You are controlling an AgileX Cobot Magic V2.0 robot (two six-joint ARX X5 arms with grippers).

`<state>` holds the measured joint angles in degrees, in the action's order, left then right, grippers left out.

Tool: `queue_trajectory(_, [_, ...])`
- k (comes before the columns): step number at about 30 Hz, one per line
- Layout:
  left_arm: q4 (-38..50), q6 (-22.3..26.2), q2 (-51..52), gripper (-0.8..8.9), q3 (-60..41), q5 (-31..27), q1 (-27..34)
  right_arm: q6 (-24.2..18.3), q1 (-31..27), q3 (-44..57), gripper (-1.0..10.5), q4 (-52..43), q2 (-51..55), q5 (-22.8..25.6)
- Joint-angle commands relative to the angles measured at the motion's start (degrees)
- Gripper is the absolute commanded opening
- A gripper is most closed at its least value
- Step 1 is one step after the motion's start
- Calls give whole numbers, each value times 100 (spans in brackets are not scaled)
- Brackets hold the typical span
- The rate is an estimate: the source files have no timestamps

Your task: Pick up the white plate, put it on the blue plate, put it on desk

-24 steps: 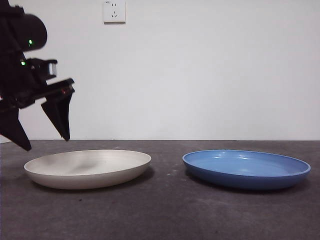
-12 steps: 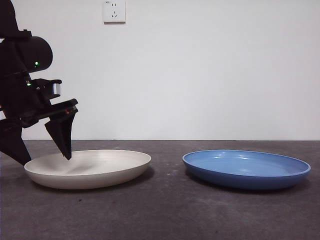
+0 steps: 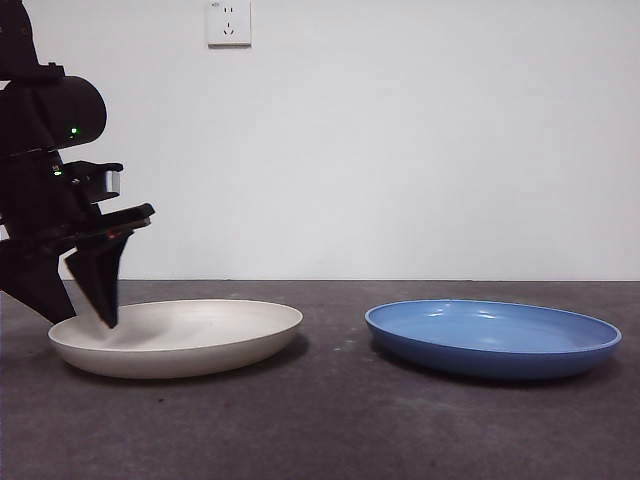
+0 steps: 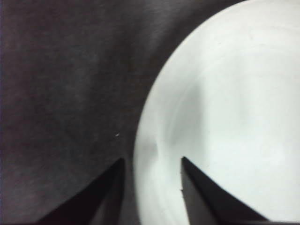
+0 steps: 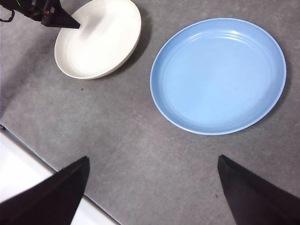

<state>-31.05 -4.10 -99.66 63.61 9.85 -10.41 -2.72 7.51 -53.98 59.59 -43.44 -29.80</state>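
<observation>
White plate [image 3: 178,337]: cream-white, shallow, lying flat on the table [image 3: 330,420] at the lower left of the front view, faint rings visible inside; not lifted. Left hand [image 3: 82,308]: dark, entering from the left edge of the front view, jaws parted and straddling the plate's outer rim, one jaw over the inside of the dish and the other outside it above the table; the left wrist view shows the rim running between the two tips with a gap on each side, so the hand is closing on the rim but has not gripped it yet. Blue plate [image 3: 492,338]: glossy, same size, flat on the table at the lower right of the front view, well apart from the white plate and bare inside. Right hand [image 5: 152,176]: jaws spread wide, holding nothing, waiting high above the table with both plates in its wrist view. Wall socket [image 3: 228,22]: on the white wall, upper left of the front view. Progress, as judged: approach to the rim made; closing on the rim under way; lifting, carrying across, stacking on the blue plate and the final set-down all remain.
</observation>
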Motion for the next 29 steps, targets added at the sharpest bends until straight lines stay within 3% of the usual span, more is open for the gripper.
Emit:
queue_trajectory(1, [-39, -90, -133, 148, 138, -153, -9, 42, 24, -114, 438, -46, -28, 2])
queue_trajectory(3, [-61, -92, -133, 133, 138, -221, -7, 42, 24, -114, 438, -46, -28, 2])
queue_trajectory(7, [-55, -118, -133, 9, 138, -243, 2, 42, 24, -114, 438, -46, -28, 2])
queue_trajectory(24, [-103, -313, 144, 9, 339, -214, 28, 42, 24, -114, 438, -46, -26, 4])
queue_trajectory(29, [-138, -544, 557, 9, 575, 258, -15, 42, 24, -114, 438, -46, -26, 4])
